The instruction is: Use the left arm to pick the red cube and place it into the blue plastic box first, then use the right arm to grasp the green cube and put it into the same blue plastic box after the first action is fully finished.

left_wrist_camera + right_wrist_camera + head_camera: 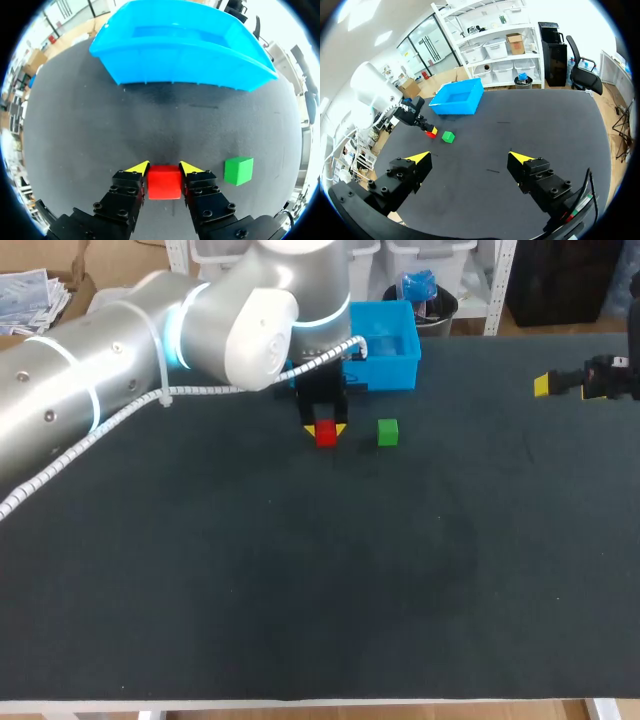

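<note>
Upper middle: left gripper clamped on red cube, just in front of blue plastic box. Green cube near its right. Right gripper spread wide, empty, upper right.

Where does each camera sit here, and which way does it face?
Head view: fixed above and behind the robot, looking down on the table; left arm enters at left, right gripper at the right edge.
Left wrist view: on the left wrist, facing the blue box; left gripper shut on the red cube.
Right wrist view: on the right wrist, facing across the table toward the left arm; right gripper open.
All three share the red cube, green cube and blue box.
</note>
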